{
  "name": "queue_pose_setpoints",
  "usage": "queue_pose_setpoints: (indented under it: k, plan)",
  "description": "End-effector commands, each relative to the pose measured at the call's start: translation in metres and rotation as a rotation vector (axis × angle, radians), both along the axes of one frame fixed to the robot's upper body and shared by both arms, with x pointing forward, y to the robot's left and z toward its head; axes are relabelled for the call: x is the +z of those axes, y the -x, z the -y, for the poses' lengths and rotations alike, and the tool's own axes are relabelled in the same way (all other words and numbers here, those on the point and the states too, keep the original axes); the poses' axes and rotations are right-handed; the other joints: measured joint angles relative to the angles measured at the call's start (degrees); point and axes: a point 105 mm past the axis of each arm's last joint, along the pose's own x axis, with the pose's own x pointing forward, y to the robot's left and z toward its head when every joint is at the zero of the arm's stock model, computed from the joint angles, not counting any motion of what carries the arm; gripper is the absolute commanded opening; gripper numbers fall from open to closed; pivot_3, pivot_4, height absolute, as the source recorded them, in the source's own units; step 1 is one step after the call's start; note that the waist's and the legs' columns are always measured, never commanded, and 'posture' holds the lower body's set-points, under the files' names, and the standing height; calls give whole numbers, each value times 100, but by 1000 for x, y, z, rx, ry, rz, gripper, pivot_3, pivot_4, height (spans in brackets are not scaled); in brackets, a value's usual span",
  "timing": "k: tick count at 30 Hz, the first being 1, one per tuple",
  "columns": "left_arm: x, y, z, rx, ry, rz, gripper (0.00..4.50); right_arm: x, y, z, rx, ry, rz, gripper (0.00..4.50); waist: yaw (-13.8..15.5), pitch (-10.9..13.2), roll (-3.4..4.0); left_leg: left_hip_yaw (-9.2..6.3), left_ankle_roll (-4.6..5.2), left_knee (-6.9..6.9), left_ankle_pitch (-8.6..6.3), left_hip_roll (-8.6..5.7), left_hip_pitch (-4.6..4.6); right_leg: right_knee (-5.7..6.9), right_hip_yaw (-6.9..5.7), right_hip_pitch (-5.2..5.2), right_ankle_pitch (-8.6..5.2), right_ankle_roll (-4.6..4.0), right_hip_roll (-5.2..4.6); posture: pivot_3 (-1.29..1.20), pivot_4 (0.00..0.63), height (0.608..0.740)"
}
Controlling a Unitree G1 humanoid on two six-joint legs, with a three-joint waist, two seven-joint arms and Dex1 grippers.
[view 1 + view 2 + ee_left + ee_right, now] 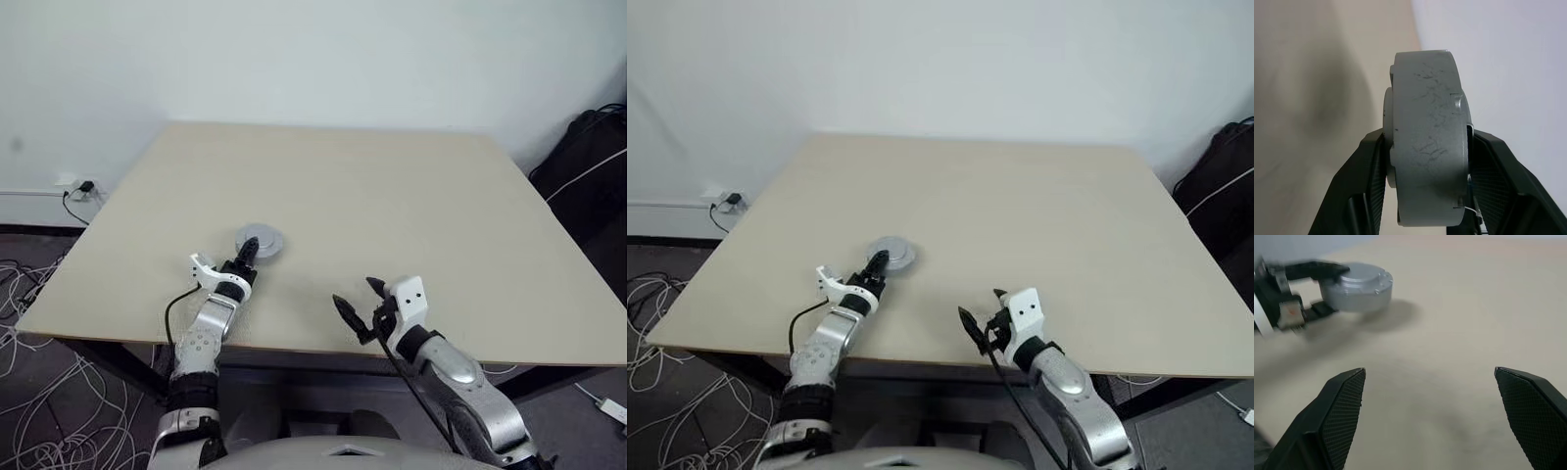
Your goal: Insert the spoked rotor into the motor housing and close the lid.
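from my head, my left gripper (247, 251) is clamped on the closed motor housing (263, 241) over the table (411, 215); my right gripper (359, 299) hangs apart near the front edge, spread wide and empty. my left wrist adds the grip itself: fingers (1369, 161) pinch the grey casing top and bottom. my right wrist shows the lid (1362, 273) seated on top. i judge assembly done; next, set it down gently.
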Motion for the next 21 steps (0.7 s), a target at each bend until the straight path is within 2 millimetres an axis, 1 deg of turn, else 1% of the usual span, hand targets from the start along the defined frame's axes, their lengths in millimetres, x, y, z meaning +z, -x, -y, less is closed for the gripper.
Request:
queue_pose_setpoints:
  k: [1, 4, 9, 13, 18, 19, 20, 21]
  plan:
    - [22, -18, 30, -21, 68, 64, 2113, 8, -5, 5, -13, 78, 125, 4500, 8, 7, -11, 0, 0, 0, 0, 0, 6, 0, -1, 8, 1, 1, 0, 0, 0, 740]
    - [23, -30, 38, -29, 60, 50, 2113, 2, -5, 11, -47, 131, 146, 4500, 15, 11, -19, -1, -2, -2, 1, 0, 11, 0, -1, 11, 1, 1, 1, 0, 0, 740]
    - [16, -44, 46, -27, 21, -9, 2110, -4, -6, 12, -81, 134, 144, 4500, 1, 16, -24, -1, -3, -5, 1, 1, 19, 2, 2, 16, 1, 1, 3, 0, 0, 740]
    - [5, -48, 48, -9, -23, -80, 2110, -7, -5, 13, -102, 128, 128, 4500, -7, 17, -25, -1, -3, -6, 1, 1, 20, 2, 2, 16, 1, 2, 2, 0, 0, 740]
    - [-10, -45, 45, 7, -81, -163, 2110, -10, -2, 14, -118, 128, 105, 4500, -24, 15, -24, -1, -3, -7, 0, 2, 23, 2, 5, 17, 18, 30, 0, 0, 0, 740]
    - [-13, -43, 44, 10, -86, -174, 2454, -11, -2, 15, -120, 129, 101, 4500, -32, 14, -25, -1, -1, -7, -1, 2, 28, 3, 6, 21, 19, 31, -1, 0, 0, 740]
    - [-15, -42, 42, 9, -95, -181, 2831, -12, -2, 15, -122, 131, 97, 4500, -38, 14, -25, -1, 22, -8, -15, 3, 38, 3, 6, 28, 19, 31, -1, 0, 0, 740]
    - [-16, -41, 42, 7, -102, -184, 3069, -12, -2, 15, -122, 131, 93, 4500, -40, 14, -25, -1, 26, -7, -17, 4, 45, 4, 6, 34, 18, 30, -1, 0, 0, 740]
